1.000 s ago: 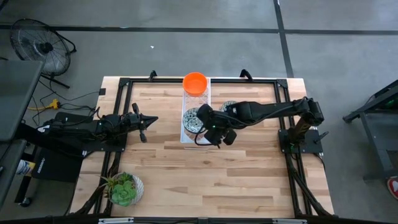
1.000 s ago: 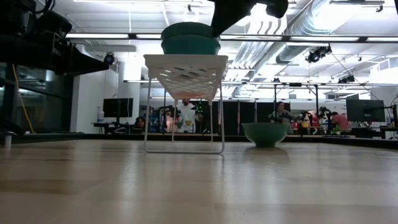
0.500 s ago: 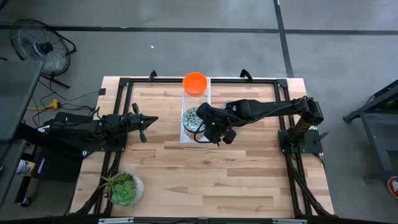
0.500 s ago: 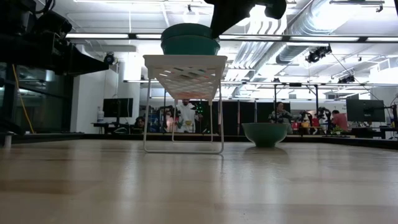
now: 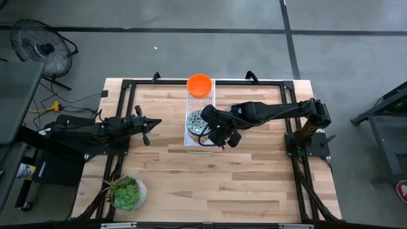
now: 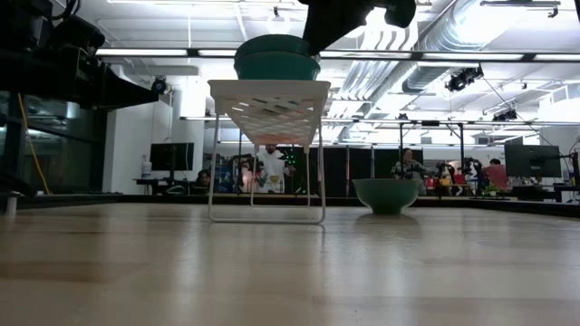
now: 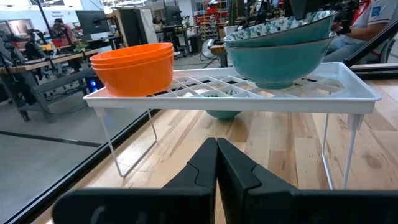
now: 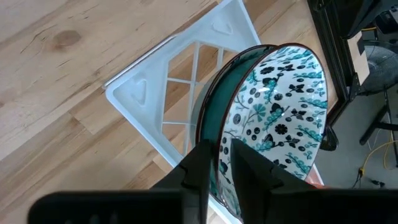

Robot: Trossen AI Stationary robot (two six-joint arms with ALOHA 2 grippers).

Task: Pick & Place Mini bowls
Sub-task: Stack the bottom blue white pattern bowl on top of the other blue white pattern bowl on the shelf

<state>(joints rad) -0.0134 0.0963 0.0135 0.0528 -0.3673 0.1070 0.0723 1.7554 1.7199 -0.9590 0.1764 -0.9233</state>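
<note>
High view: the right hand sits mid-frame over the near end of the white rack, right on top of the patterned bowl. An orange bowl sits on the rack's far end, upper centre. The left hand is parked centre-left on the table, well apart. The arm covers the grip, and the bowl just right of the rack is mostly hidden under it.

Low view: the stacked teal bowls sit on top of the rack, upper centre, with the right arm cut off at the top edge. One more bowl rests on the table, centre-right. Fingertips are visible here.

Left wrist view: the left hand's fingers are pressed together with nothing between them. Orange bowls on the left, teal stack on the right, something teal under the rack I can't make out.

Right wrist view: the right hand is narrowed to a slit around the rim of the top patterned bowl, one finger inside, one outside. Can't tell if it's actually clamped.

My worry: a thin rim pinch on glazed ceramic could slip or let the bowl swing when lifted, and the nested bowl below might drag along, tip off the rack or shove it.
</note>
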